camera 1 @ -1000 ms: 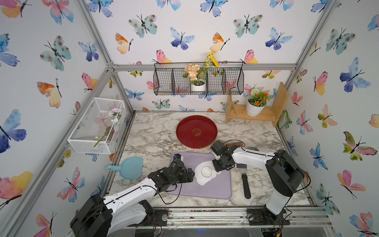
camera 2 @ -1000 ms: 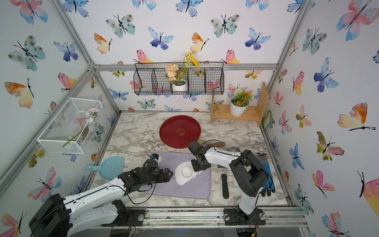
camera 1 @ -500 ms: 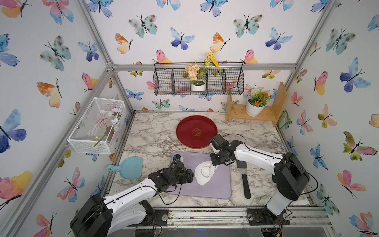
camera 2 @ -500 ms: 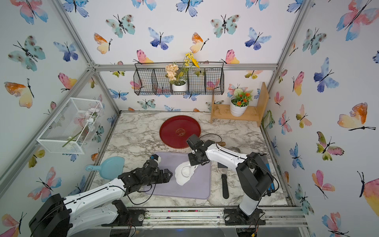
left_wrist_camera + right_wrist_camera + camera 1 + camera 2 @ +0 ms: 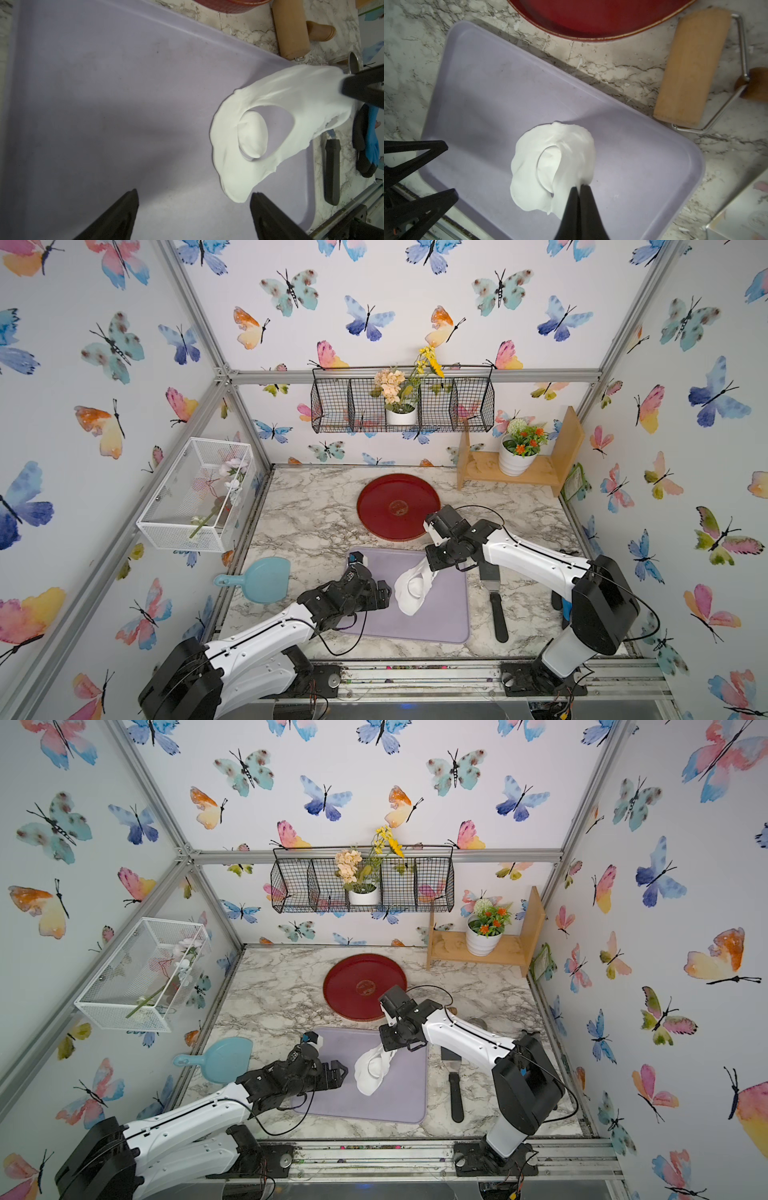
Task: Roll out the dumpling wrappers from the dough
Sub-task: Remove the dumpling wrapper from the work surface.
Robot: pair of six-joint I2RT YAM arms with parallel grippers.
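The dough [image 5: 405, 601] [image 5: 365, 1079] is a thin white sheet with a round hole in it. One edge is pulled up off the purple mat [image 5: 449, 614] [image 5: 483, 87], and the other end still rests on the mat [image 5: 234, 187]. My right gripper [image 5: 580, 186] [image 5: 430, 566] is shut on the raised edge of the dough [image 5: 527, 170]. A small round dumpling wrapper [image 5: 252, 135] [image 5: 549, 166] clings tilted at the rim of the hole. My left gripper [image 5: 193, 192] [image 5: 384, 595] hovers open over the mat's left part, just short of the dough's low end, holding nothing.
The red tray [image 5: 398, 506] lies behind the mat. A wooden roller [image 5: 691, 66] [image 5: 291, 31] and a metal ring cutter [image 5: 353, 64] lie right of the mat's far corner. A black-handled scraper [image 5: 496, 605] lies to the mat's right, and a blue scoop [image 5: 262, 578] to its left.
My right gripper has closed fully and risen toward the back, peeling the dough's edge up off the mat and stretching the sheet. The left arm has not moved.
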